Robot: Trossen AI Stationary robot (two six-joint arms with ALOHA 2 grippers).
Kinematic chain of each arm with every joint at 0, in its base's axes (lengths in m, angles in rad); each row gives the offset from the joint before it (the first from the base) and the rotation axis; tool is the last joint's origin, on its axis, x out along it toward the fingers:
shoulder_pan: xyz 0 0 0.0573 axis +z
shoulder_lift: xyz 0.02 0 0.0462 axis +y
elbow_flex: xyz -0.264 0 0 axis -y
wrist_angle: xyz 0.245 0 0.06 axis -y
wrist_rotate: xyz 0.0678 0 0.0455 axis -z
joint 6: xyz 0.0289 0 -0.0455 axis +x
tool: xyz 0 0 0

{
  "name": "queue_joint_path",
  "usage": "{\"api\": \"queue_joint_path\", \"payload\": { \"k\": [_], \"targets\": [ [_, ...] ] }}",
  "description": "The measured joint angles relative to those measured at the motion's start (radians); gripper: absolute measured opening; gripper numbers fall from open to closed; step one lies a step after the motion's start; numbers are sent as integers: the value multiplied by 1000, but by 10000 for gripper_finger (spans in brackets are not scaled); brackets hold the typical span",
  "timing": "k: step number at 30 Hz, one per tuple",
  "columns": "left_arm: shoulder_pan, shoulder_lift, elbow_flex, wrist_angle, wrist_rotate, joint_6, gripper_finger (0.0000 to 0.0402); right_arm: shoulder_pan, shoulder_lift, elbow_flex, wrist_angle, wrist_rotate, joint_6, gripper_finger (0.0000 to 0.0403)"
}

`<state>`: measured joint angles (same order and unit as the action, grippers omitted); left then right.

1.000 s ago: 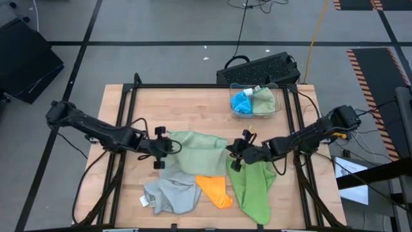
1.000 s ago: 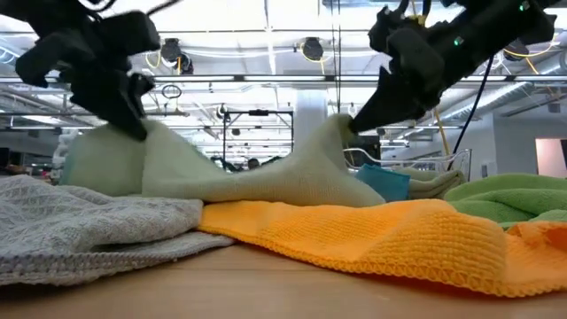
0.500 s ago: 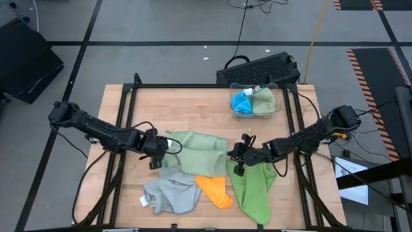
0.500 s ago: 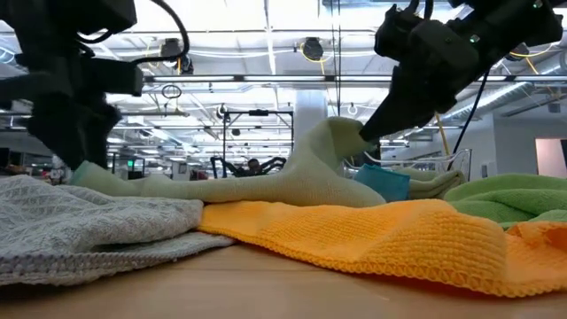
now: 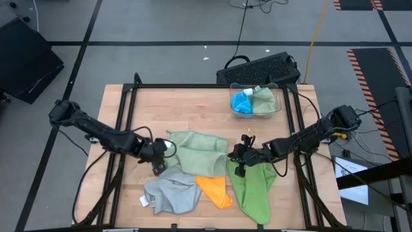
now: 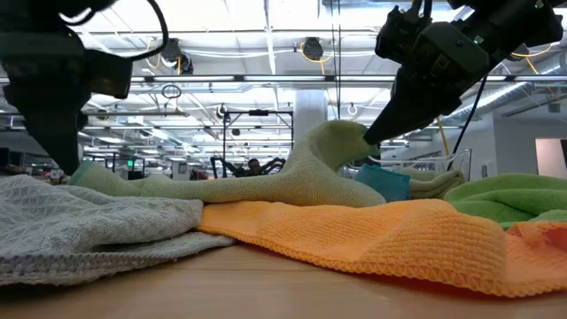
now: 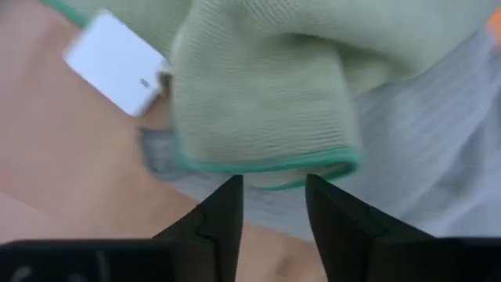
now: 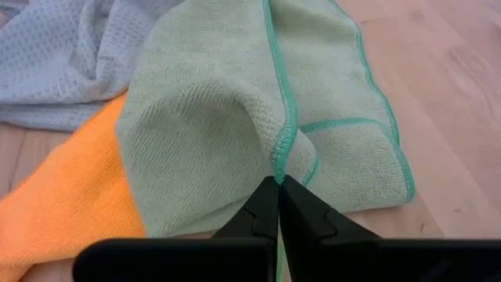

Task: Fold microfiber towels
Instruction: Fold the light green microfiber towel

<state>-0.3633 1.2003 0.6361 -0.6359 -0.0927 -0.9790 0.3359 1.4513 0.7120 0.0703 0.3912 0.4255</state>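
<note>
Right gripper (image 8: 277, 188) fingers pinch the sage towel (image 8: 227, 117) edge; left gripper (image 7: 272, 186) fingers spread just beside its other edge.

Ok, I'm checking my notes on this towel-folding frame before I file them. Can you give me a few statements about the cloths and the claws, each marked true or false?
1. The right claw is shut on the sage green towel. True.
2. The left claw grips that towel's corner. False: its fingers stand apart just short of the green-edged corner, holding nothing.
3. The orange towel lies between the grey towel and the lime green towel. True.
4. The clear bin is empty. False: it holds a blue cloth and a pale green one.
</note>
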Motion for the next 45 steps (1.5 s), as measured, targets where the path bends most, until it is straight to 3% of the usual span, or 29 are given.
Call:
{"api": "queue_joint_path", "payload": {
  "k": [7,13,17,21,27,33,37,45],
  "targets": [
    [-53,10,0,19,-61,-299,135,0,0,0,12,0,-28,0],
    [-87,33,0,79,-132,-414,207,0,0,0,28,0,-53,0],
    [-99,62,0,83,-118,-443,245,0,0,0,28,0,-63,0],
    [-112,70,0,91,-91,-392,241,0,0,0,28,0,-71,0],
    [-112,69,0,-34,-157,-322,169,0,0,0,27,0,-71,0],
    [-116,72,0,-54,-228,-25,116,0,0,0,27,0,-71,0],
    [-154,85,0,-48,-297,71,138,0,0,0,27,0,-71,0],
    [-189,181,-19,-85,-416,177,242,0,0,1,27,0,-68,0]
  ]
}}
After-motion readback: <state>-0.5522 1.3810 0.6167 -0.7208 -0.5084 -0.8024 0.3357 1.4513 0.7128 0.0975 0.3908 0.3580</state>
